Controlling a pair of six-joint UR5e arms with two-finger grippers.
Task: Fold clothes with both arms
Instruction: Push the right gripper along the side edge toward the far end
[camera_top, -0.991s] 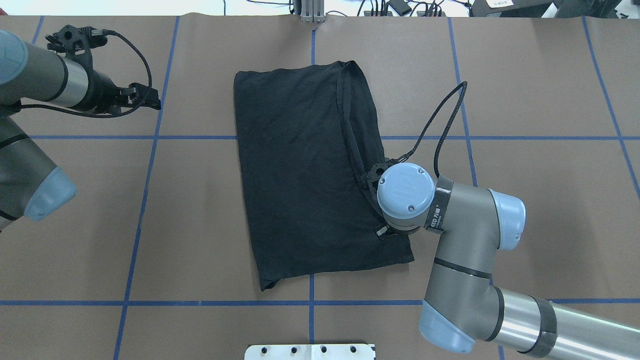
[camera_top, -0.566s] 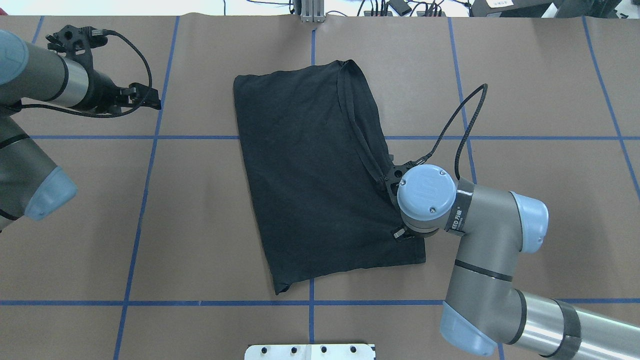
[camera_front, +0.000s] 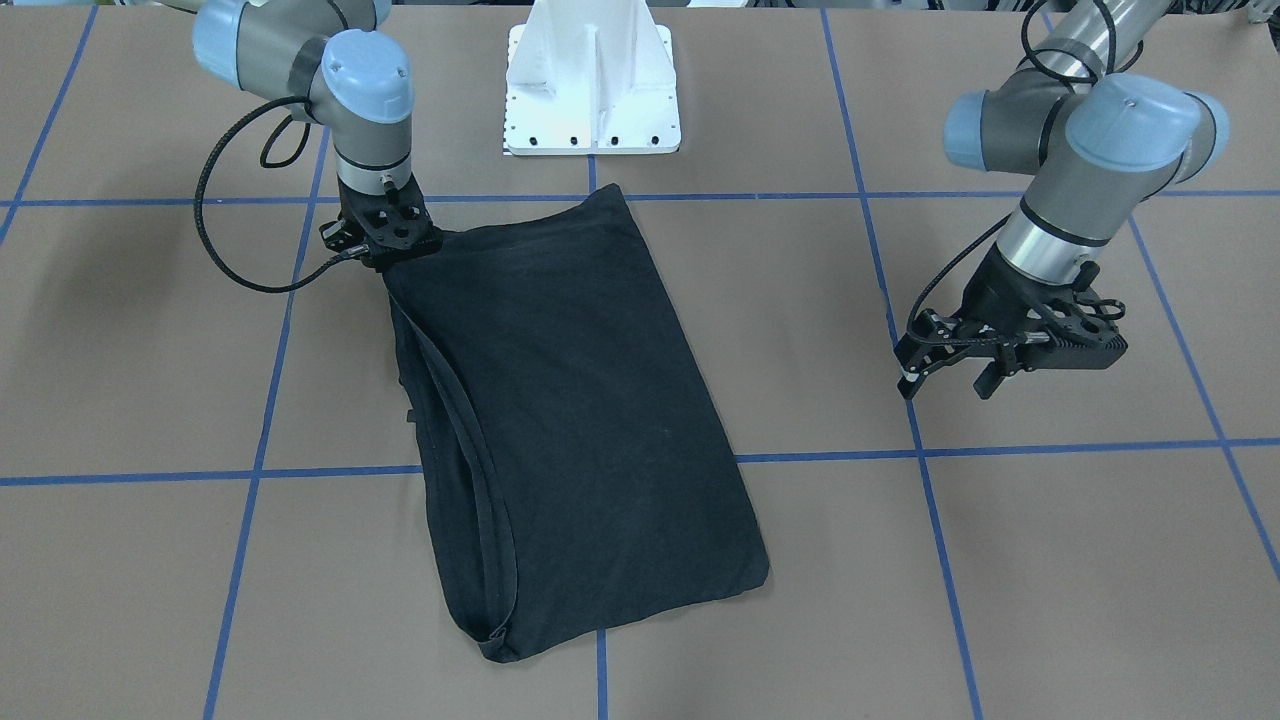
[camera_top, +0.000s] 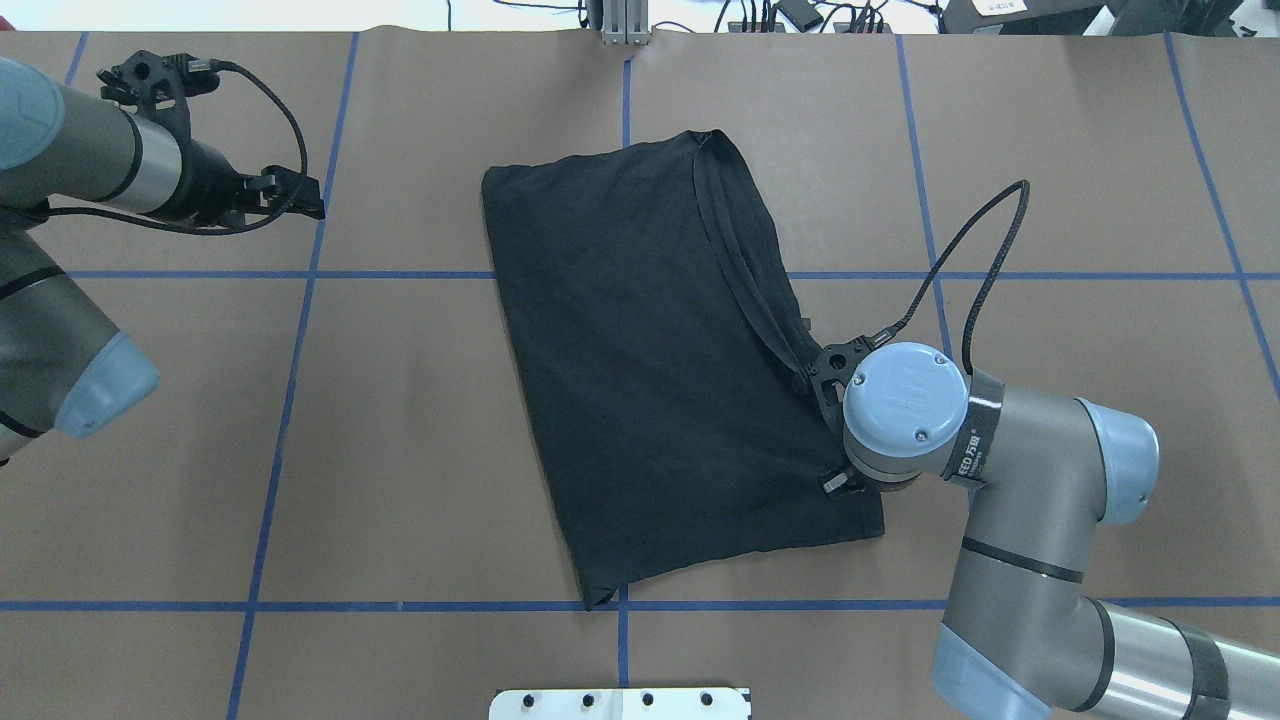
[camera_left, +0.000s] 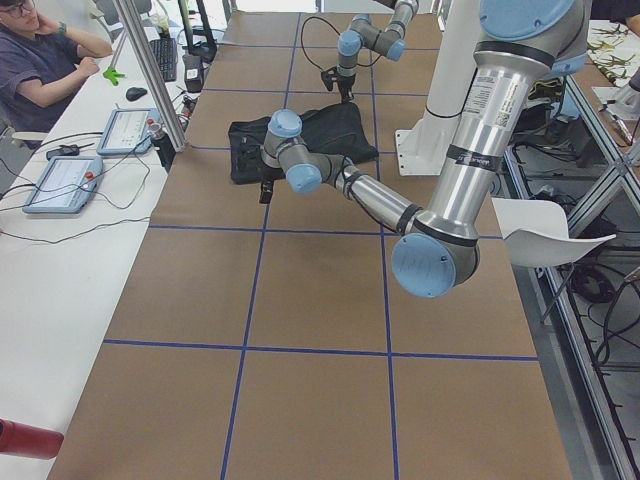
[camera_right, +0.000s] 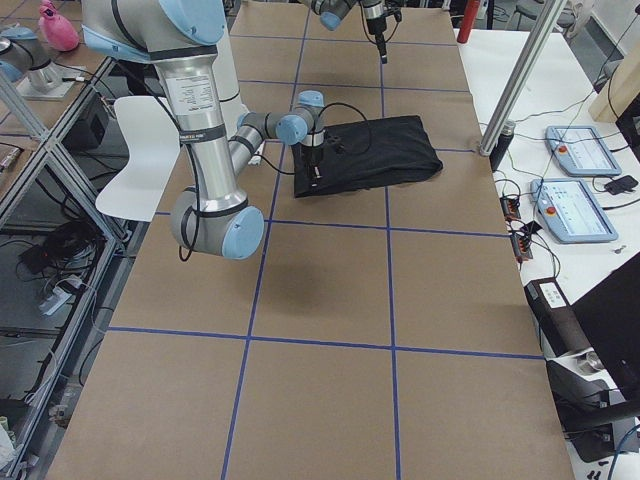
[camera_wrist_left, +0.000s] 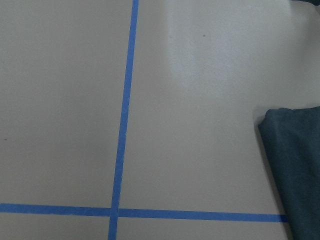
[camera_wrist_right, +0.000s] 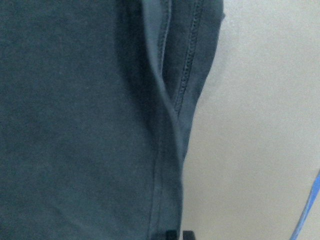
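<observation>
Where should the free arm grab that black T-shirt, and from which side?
Probably the far corner on the robot's left, approached from that side. The T-shirt lies flat, so only edges and corners offer something to pinch. This corner is bare and nearest the left end effector, while the right end effector sits at the opposite edge.

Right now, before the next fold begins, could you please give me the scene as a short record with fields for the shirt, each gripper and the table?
garment: black T-shirt, folded into a long panel, lying slanted on the table; no print visible
right gripper: shut on the T-shirt's right edge, near its robot-side end
left gripper: open, empty, over bare table, apart from the T-shirt
table marks: blue tape grid
</observation>
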